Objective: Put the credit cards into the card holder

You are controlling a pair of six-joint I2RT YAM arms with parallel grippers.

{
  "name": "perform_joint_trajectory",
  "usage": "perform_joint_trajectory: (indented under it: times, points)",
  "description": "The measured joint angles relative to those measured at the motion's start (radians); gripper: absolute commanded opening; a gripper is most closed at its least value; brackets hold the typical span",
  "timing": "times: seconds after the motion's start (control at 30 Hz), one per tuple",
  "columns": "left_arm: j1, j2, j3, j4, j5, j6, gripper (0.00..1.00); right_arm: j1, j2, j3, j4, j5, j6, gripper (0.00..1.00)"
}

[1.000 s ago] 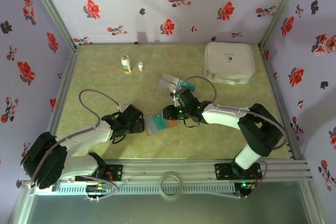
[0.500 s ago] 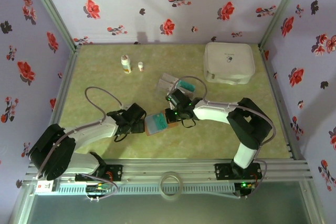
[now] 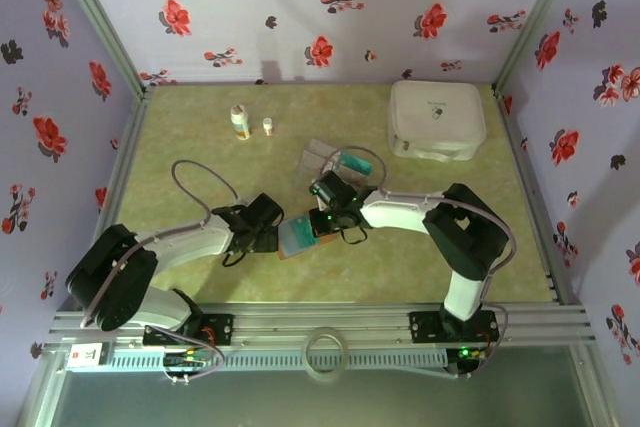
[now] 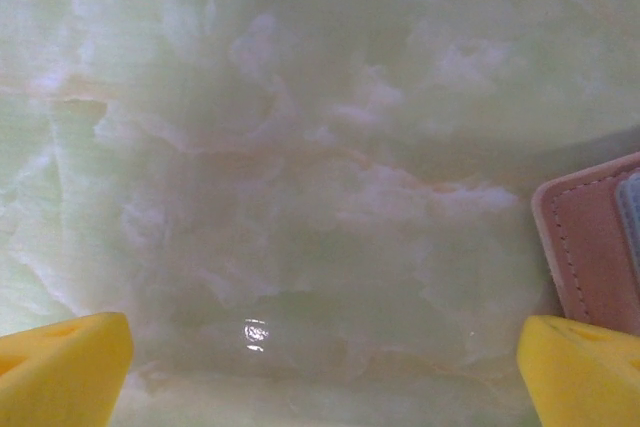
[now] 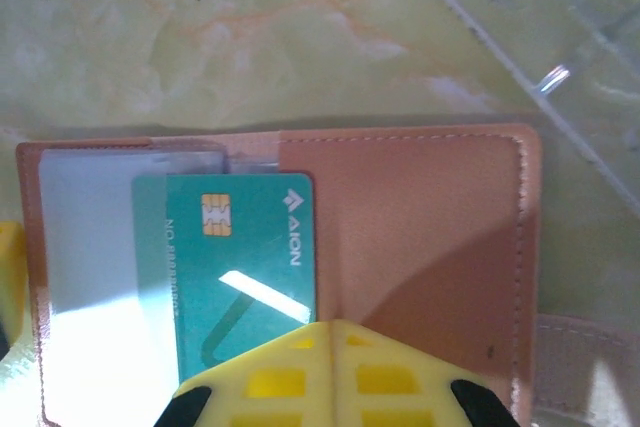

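Right gripper (image 5: pixel 335 327) closed since second ago. Now clenched, tips at right long edge of teal-green plastic credit card (image 5: pixel 245 247), flat on open pinkish-brown leather card holder (image 5: pixel 420 237) — card's long axis runs straight past tips. Left gripper (image 4: pixel 320 359) spread wide, empty, holder edge just beside it.
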Motion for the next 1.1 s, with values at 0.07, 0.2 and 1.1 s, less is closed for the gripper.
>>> perform_joint_trajectory:
  times: [0.07,0.2,1.1]
  points:
    - [0.0,0.003,0.003,0.0,0.0,0.001,1.0,0.008,0.003,0.0,0.0,0.0,0.0,0.03]
    - [0.0,0.008,0.006,0.0,0.0,0.003,1.0,0.021,0.011,0.003,0.0,0.002,0.0,0.03]
    - [0.007,0.006,0.005,0.008,-0.002,0.004,1.0,0.078,0.062,0.068,0.016,-0.026,0.048,0.03]
